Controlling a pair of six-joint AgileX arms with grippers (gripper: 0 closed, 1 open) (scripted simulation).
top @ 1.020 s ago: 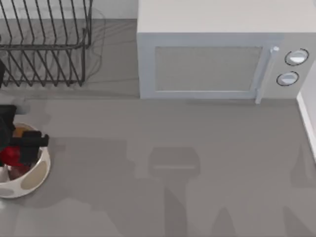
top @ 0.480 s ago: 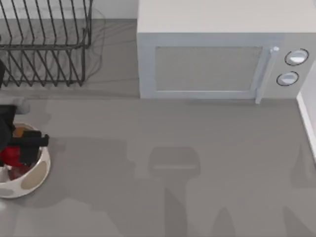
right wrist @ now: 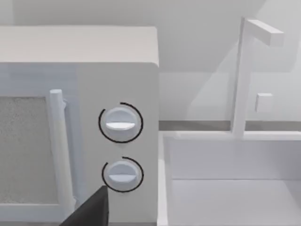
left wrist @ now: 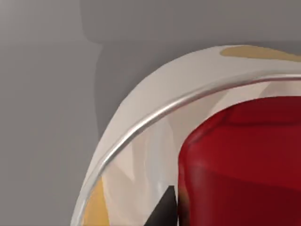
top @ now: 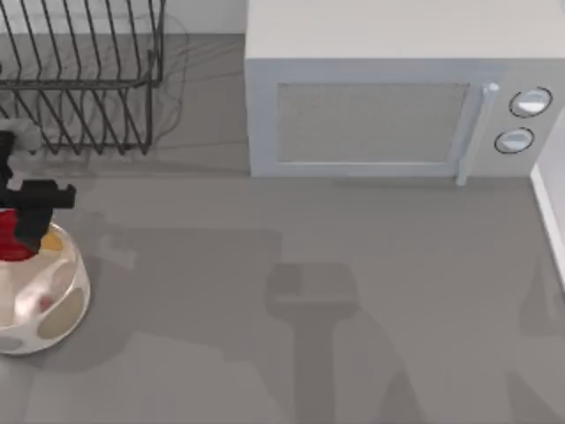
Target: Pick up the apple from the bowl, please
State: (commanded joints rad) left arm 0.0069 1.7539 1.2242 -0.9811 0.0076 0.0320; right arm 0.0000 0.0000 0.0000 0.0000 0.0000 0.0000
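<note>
The red apple (top: 9, 242) hangs above the far rim of the spotted cream bowl (top: 62, 320) at the table's left edge. My left gripper (top: 21, 231) is shut on the apple, with its black body just over it. In the left wrist view the apple (left wrist: 244, 160) looms close, the shiny bowl rim (left wrist: 150, 120) curves above and left of it, and a dark fingertip (left wrist: 163, 213) shows beside the fruit. The inside of the bowl holds only reflections. A dark edge of my right gripper (right wrist: 90, 211) shows in the right wrist view, facing the microwave knobs.
A black wire dish rack (top: 84, 79) stands at the back left, close behind the left arm. A white microwave (top: 388, 97) fills the back middle and right. A white sink with a faucet (right wrist: 244, 75) lies to its right.
My left gripper has lifted the apple out of the bowl and carried it toward the back. The inside of the bowl now shows without the fruit.
</note>
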